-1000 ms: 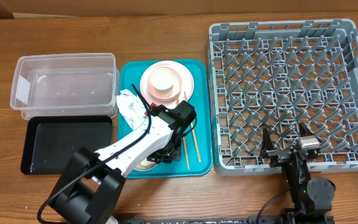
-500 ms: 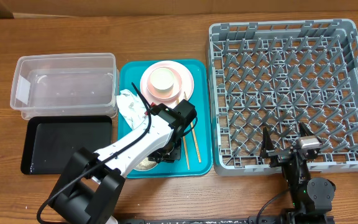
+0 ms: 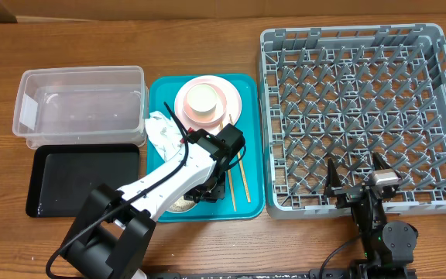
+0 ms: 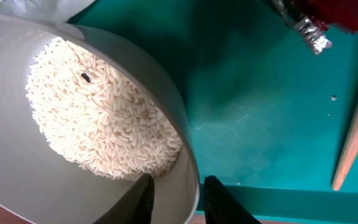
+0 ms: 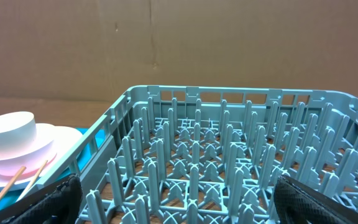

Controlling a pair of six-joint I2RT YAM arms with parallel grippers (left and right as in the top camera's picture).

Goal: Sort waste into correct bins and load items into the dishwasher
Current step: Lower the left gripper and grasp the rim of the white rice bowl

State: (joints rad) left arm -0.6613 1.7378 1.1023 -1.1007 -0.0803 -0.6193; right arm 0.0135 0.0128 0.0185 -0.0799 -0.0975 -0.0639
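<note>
My left gripper (image 3: 201,192) (image 4: 178,200) is part open around the rim of a pale bowl (image 4: 17,180) (image 3: 181,205) holding whitish rice grains (image 4: 98,118), at the near edge of the teal tray (image 3: 255,139). A red wrapper (image 4: 347,12) and a wooden chopstick (image 4: 356,143) lie nearby. The pink plate (image 3: 228,107) carries a second bowl (image 3: 204,99). The white napkin (image 3: 162,132) lies left of the arm. The chopsticks (image 3: 244,182) lie right of it. My right gripper (image 3: 358,184) (image 5: 179,202) is open and empty at the near edge of the grey dish rack (image 3: 347,32) (image 5: 229,162).
The clear tub (image 3: 80,72) stands at the far left with the black tray (image 3: 84,180) in front of it. The right wrist view shows the plate (image 5: 61,140), the bowl (image 5: 8,134) and the chopstick ends (image 5: 11,180) left of the rack.
</note>
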